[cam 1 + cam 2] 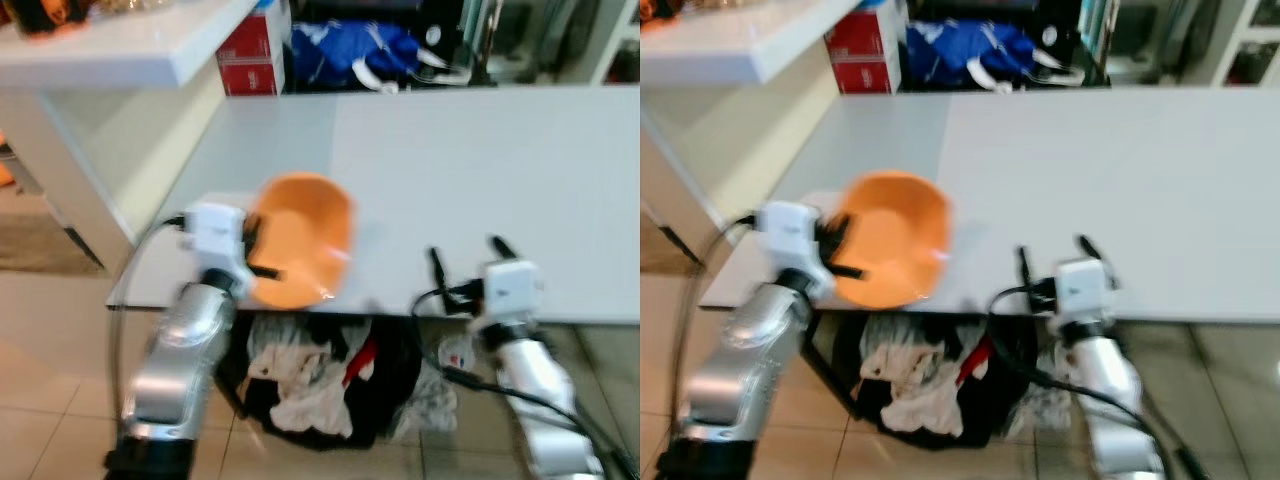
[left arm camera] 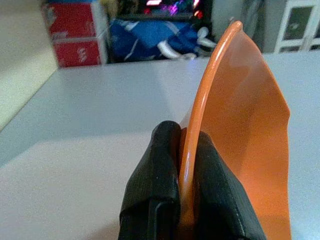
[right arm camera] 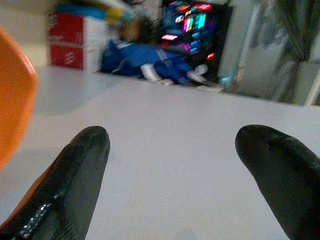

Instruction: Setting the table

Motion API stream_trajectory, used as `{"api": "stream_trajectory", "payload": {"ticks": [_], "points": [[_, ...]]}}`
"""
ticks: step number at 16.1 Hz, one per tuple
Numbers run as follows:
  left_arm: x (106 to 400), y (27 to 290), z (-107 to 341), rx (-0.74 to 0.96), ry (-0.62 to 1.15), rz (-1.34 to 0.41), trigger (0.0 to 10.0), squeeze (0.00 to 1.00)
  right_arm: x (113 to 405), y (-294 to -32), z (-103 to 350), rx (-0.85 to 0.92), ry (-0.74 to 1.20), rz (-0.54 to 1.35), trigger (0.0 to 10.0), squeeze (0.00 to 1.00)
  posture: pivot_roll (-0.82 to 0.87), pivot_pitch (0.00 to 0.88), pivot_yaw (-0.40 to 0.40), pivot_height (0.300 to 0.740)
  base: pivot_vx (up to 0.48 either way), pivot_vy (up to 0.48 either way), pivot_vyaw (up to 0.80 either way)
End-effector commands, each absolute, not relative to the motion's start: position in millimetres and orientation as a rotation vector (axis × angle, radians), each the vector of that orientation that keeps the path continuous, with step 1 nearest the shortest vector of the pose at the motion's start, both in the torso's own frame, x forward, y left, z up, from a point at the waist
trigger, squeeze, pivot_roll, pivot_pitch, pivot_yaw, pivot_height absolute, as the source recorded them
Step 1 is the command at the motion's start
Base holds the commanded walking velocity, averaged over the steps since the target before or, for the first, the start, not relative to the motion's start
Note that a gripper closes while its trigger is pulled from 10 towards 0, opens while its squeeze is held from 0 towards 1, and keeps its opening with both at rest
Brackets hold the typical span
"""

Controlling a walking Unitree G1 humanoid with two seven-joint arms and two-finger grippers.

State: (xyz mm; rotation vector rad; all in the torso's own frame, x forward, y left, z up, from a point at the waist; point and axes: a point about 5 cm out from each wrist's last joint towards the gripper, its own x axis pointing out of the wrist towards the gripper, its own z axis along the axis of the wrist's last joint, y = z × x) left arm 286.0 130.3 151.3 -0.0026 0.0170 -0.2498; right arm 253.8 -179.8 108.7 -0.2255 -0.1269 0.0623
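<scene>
Over table [image 1: 520, 160] near edge: left gripper [image 1: 258, 250] pinches bowl [image 1: 300, 238] rim, bowl tilted on edge, open side facing right. Right gripper [image 1: 468, 255] spread, empty, just beside. Left arm sets it; needs levelling first.

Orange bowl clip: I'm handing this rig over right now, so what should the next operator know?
Left hand: shut on the rim of the orange bowl, held tilted over the near left corner of the white table.
Right hand: open, holding nothing, at the table's near edge.
Done: bowl picked up and brought to the table.
Left: set the bowl down flat and release. No other tableware is in view.
</scene>
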Motion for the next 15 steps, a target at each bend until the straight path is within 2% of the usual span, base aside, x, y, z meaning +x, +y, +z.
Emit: {"api": "stream_trajectory", "payload": {"ticks": [1,3,6,10,13,15], "points": [[290.4,142.6,170.6,0.014,-0.063,-0.209,0.0,0.00,254.4,-171.1,110.3,-0.219,-0.139,0.086,10.0,0.00,-0.12,0.000,0.094,0.740,0.000,0.000,0.00],[302.8,138.2,202.0,-0.003,-0.136,-0.258,0.0,0.00,253.0,-172.3,110.1,-0.221,-0.136,0.083,10.0,0.00,-0.12,0.000,0.091,0.740,0.000,0.000,0.00],[341.8,102.7,249.4,-0.301,-0.136,-0.385,0.0,0.00,252.3,-171.7,109.1,-0.220,-0.131,0.084,10.0,0.00,-0.13,0.000,0.088,0.740,0.000,0.000,0.00],[384.2,71.4,249.3,-0.540,-0.017,-0.405,0.0,0.00,253.6,-168.5,110.1,-0.218,-0.135,0.089,10.0,0.00,-0.16,0.000,0.094,0.740,0.000,0.000,0.00],[399.3,73.2,235.9,-0.600,0.055,-0.352,0.0,0.00,252.4,-170.8,116.0,-0.220,-0.150,0.080,10.0,0.00,-0.20,0.000,0.099,0.740,0.000,0.000,0.00],[408.5,90.1,214.0,-0.573,0.111,-0.264,0.0,0.00,250.1,-173.8,127.8,-0.207,-0.172,0.077,10.0,0.00,-0.23,0.000,0.102,0.740,0.000,0.000,0.00]]}}
